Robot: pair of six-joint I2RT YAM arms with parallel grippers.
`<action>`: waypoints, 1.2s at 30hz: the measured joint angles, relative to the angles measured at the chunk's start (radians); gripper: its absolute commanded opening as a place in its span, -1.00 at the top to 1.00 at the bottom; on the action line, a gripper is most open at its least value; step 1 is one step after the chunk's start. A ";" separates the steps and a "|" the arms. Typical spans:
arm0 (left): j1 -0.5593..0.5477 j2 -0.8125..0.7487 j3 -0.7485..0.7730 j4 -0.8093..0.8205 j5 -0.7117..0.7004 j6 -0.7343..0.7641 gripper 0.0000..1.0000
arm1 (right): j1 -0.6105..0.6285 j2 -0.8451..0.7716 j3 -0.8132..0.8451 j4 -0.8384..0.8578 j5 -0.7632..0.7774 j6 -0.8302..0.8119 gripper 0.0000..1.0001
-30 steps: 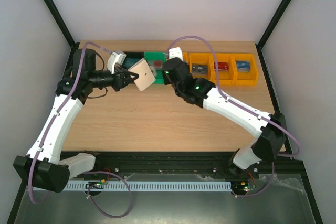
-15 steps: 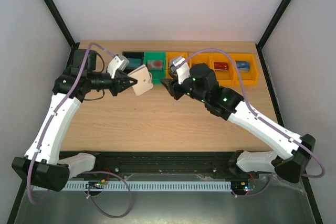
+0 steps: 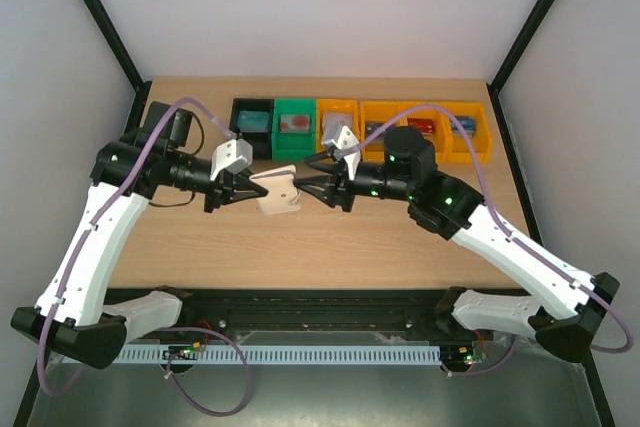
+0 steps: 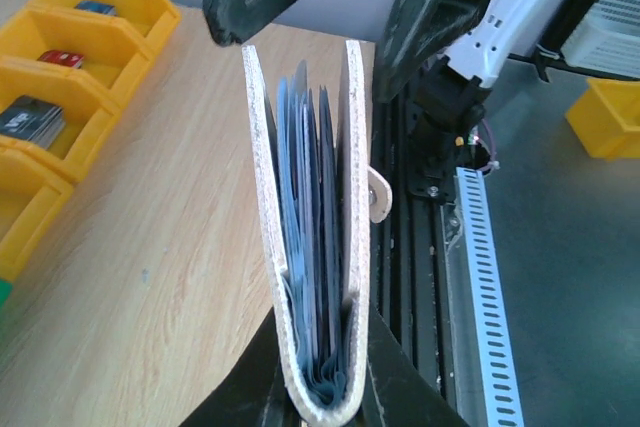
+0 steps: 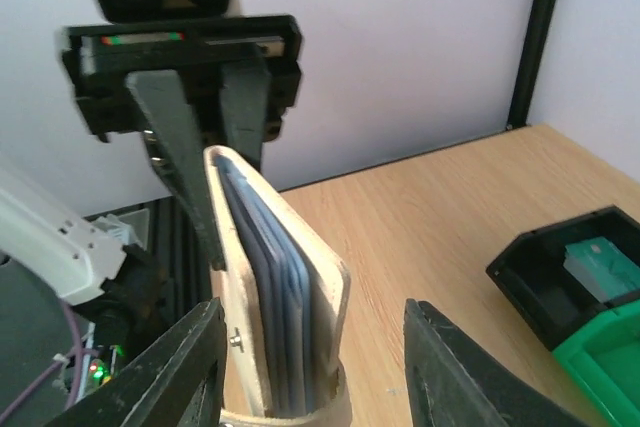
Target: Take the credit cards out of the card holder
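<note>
**Left arm.** The left gripper [image 3: 252, 188] is clamped on the card holder [image 3: 280, 192]. It grips the holder by one short end and carries it above the wooden table [image 3: 300, 247], in front of the row of bins. In the left wrist view the holder is seen edge-on. Its two white covers stand nearly parallel and slightly parted, with the blue-grey sleeves [image 4: 305, 217] packed between them. A snap tab [image 4: 377, 197] projects from the outer face of one cover.

**Right arm.** The right gripper [image 3: 310, 183] faces the left one. Its jaws are parted, with one finger on each side of the holder's free end. Whether either finger touches a cover cannot be determined.

**Bins at the far table edge.**
- The black bin [image 3: 236, 127] contains a teal card [image 3: 254, 120].
- The green bin [image 3: 294, 103] contains a white-and-red card [image 3: 294, 125].
- The yellow bins [image 4: 140, 37] contain, in separate compartments, a grey card [image 4: 30, 119], a red card [image 4: 55, 57] and a blue card [image 4: 95, 7].

**Markings.** Printing on the cards is too small to read.
</note>
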State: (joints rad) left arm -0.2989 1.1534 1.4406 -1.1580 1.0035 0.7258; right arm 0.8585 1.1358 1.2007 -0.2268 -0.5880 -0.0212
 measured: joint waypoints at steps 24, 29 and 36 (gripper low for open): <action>-0.004 -0.013 -0.002 -0.102 0.043 0.151 0.95 | -0.002 0.012 -0.001 -0.058 -0.068 -0.068 -0.15; -0.004 -0.008 -0.002 -0.109 0.035 0.140 0.95 | -0.011 0.037 -0.001 -0.050 -0.097 -0.066 -0.24; -0.003 -0.008 -0.002 -0.163 0.019 0.153 0.95 | -0.024 0.074 0.005 -0.057 -0.169 -0.088 -0.49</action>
State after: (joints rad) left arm -0.3023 1.1450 1.4387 -1.3209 1.0225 0.8787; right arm 0.8341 1.2098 1.2053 -0.2840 -0.7570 -0.1089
